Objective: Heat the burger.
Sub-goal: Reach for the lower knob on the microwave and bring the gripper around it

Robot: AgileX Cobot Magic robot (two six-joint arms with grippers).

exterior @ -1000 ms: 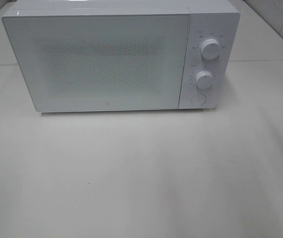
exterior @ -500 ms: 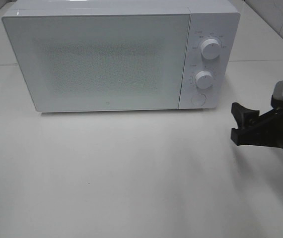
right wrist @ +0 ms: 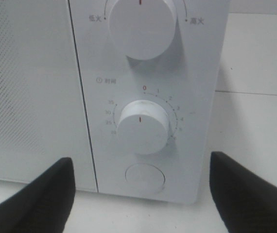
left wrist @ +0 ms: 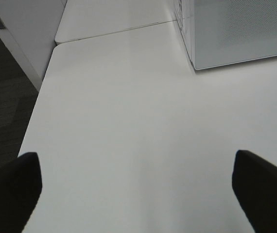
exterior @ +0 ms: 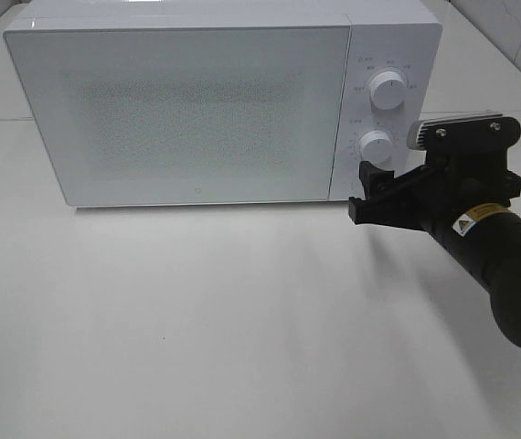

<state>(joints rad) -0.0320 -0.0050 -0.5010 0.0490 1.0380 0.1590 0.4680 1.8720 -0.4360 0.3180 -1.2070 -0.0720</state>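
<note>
Black jaws of our right gripper (exterior: pixel 359 190) stand apart, empty, just before the round button (right wrist: pixel 145 177) under the timer dial (right wrist: pixel 142 127) of the white microwave oven (exterior: pixel 196 110). Its door is shut, and it sits toward the bench's (exterior: pixel 196 320) far edge. Our left gripper (left wrist: pixel 138 194) gapes empty near the left edge. We cannot see the burger in any view.

high: above microwave (exterior: pixel 187 110) | right wrist: near lower dial (right wrist: pixel 142 127) | left wrist: tabletop (left wrist: pixel 129 121)
</note>
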